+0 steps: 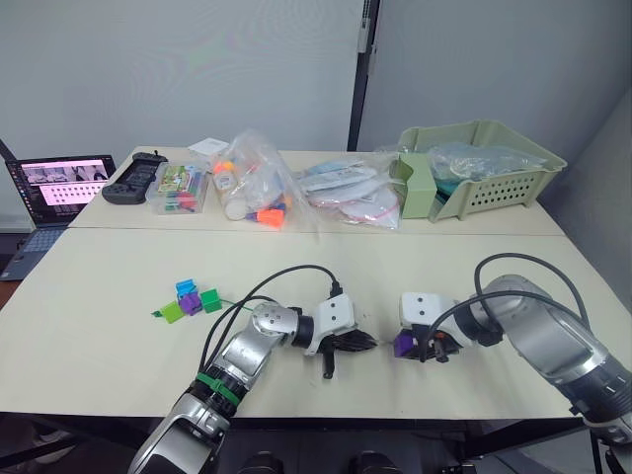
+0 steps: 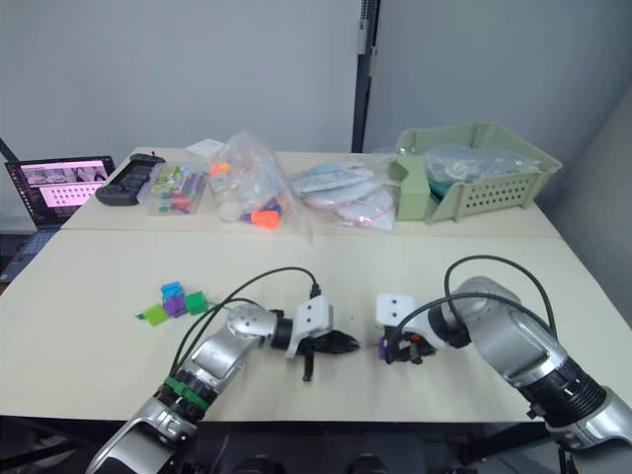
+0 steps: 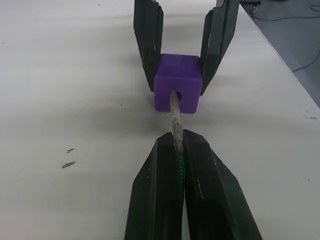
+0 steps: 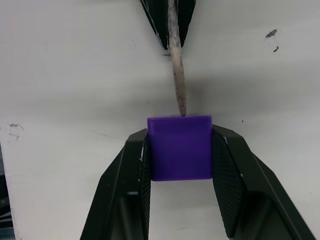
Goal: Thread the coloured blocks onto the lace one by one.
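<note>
**Lace tip meeting the hole of the purple block**

We are working low over the near middle of the table, our two grippers facing each other. Our right gripper is clamping a purple block between its two black fingers, one on each side face, just above the table surface. Our left gripper is pinching the lace with its fingers closed tight together, and the stiff greyish tip is sticking out from between them toward the right. In the left wrist view the tip is reaching the round hole in the facing side of the purple block; we cannot tell how far it is going in. In the right wrist view the tip is touching the far edge of the block.

To the left, well apart from both grippers, the other blocks are sitting in a small cluster on the table: a blue block, a second purple block, a dark green block and a lime green block. A thin green stretch of the lace is lying by that cluster.
</note>
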Controlling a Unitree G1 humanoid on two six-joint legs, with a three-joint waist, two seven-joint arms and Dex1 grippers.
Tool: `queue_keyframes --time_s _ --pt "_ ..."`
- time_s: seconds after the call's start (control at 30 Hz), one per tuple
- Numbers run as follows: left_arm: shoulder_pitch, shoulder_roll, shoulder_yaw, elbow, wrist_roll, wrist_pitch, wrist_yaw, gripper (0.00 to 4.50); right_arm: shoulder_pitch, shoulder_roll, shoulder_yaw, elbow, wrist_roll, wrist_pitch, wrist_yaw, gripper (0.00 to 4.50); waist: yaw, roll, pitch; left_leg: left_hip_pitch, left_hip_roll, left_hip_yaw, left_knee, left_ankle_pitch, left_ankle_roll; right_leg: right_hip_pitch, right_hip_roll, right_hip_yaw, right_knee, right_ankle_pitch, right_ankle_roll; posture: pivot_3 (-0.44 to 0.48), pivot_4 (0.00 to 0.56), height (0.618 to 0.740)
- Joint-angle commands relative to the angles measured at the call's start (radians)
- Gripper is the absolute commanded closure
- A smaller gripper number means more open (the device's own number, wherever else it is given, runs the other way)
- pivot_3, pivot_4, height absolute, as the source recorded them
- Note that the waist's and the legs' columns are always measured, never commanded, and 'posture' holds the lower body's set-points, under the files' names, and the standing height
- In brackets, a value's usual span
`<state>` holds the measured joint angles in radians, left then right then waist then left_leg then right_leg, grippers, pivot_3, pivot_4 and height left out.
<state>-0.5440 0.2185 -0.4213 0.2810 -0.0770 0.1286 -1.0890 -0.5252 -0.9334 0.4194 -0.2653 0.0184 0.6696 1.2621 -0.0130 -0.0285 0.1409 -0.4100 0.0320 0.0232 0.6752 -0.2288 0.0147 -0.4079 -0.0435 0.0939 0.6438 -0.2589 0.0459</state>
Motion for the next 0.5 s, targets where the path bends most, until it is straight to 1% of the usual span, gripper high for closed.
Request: queue_keyframes --time_s 0.03,0.3,0.5 --pt "-0.024 -0.014 -0.014 -0.003 0.01 -0.026 -0.005 4.5 0.008 0.004 -0.017 -0.023 0.012 0.004 -0.005 3.35 0.0 0.0 0.0 0.0 0.0 0.0 0.0 0.0 0.0 0.0 0.0 0.0 0.0 0.0 0.0 0.0 0.15 0.734" --pt "-0.031 -0.017 -0.017 0.009 0.012 -0.034 -0.012 4.5 0.015 0.003 -0.024 -0.032 0.019 0.013 -0.013 3.35 0.0 0.0 0.0 0.0 0.0 0.0 0.0 0.0 0.0 0.0 0.0 0.0 0.0 0.0 0.0 0.0 0.15 0.734" --pt "-0.062 -0.093 -0.03 0.086 0.023 -0.063 0.011 4.5 0.018 0.003 -0.025 -0.038 0.019 0.019 -0.012 3.35 0.0 0.0 0.0 0.0 0.0 0.0 0.0 0.0 0.0 0.0 0.0 0.0 0.0 0.0 0.0 0.0 0.15 0.734"
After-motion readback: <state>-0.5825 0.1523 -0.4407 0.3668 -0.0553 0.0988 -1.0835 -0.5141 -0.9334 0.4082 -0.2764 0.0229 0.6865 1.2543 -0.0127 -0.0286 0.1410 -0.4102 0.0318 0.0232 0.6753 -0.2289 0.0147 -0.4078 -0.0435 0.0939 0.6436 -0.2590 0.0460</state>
